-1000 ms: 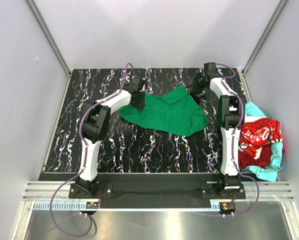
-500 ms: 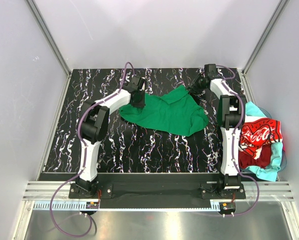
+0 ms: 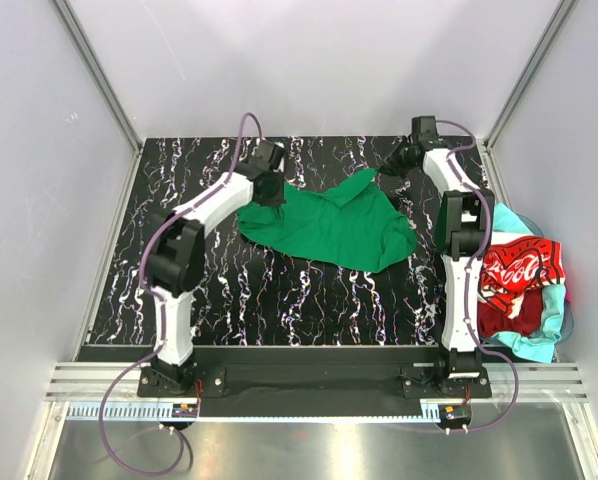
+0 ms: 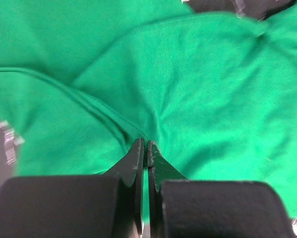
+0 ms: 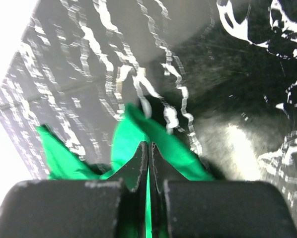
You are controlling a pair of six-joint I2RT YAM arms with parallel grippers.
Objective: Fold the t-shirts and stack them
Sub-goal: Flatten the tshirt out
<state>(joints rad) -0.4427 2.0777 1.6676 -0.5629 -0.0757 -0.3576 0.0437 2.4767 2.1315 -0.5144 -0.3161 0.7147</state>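
Note:
A bright green t-shirt lies crumpled in the middle of the black marbled table. My left gripper is shut on its upper left edge; the left wrist view shows the black fingers pinching a fold of green cloth. My right gripper is shut on the shirt's upper right corner, with green cloth pinched between its fingertips. A red t-shirt with white Coca-Cola script lies on a turquoise one in a heap off the table's right edge.
White walls with metal corner posts close in the table on three sides. The heap of shirts sits right beside the right arm's base column. A black rail runs along the near edge.
Both grippers have closed on the green t-shirt. The left gripper has shifted slightly up and back; the right one has moved a little toward the back of the table.

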